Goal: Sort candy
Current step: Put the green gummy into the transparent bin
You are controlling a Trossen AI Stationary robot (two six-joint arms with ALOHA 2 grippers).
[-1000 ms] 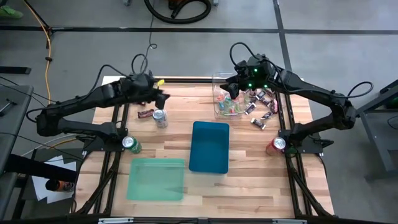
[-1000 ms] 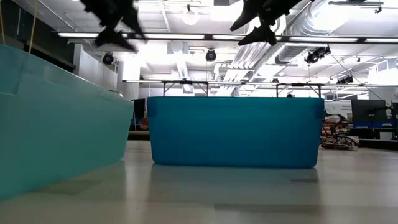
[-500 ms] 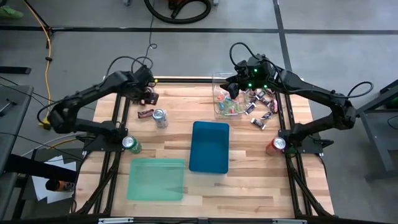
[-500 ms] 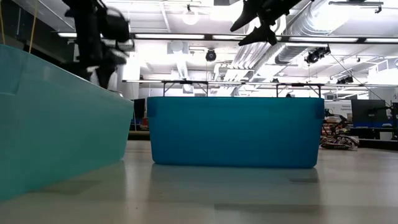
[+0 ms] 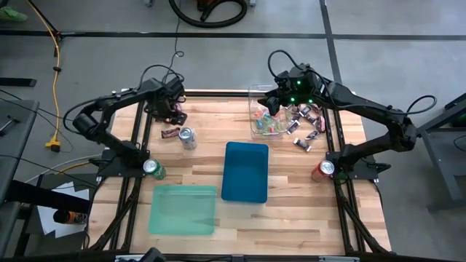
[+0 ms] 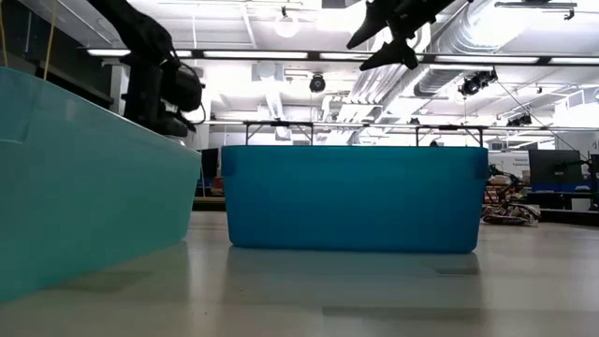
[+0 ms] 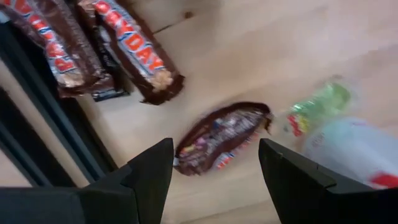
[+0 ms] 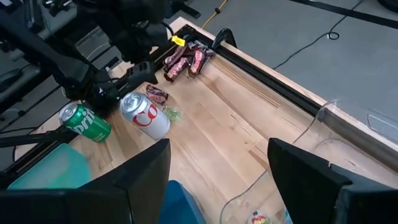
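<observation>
Hovering open over slatted wood table (image 5: 291, 182): left pincer (image 7: 214, 163), right pincer (image 8: 217, 171)

Illumination is even and bright across the wooden tabletop (image 5: 291, 189) in the high view; shadows under the arms are soft and short. In the low view, ceiling strip lights (image 6: 281, 54) supply the light from overhead and leave a pale sheen on the surface before the blue bin (image 6: 354, 197); the teal bin (image 6: 84, 187) at the near left is soft and out of focus. The left wrist view shows motion blur, strongest on the silver can (image 7: 351, 152) and the green wrapper (image 7: 320, 102); the chocolate bars (image 7: 134, 46) are smeared yet legible. The right wrist view is sharper, though the clear container's wall (image 8: 348, 134) catches faint glare.
</observation>
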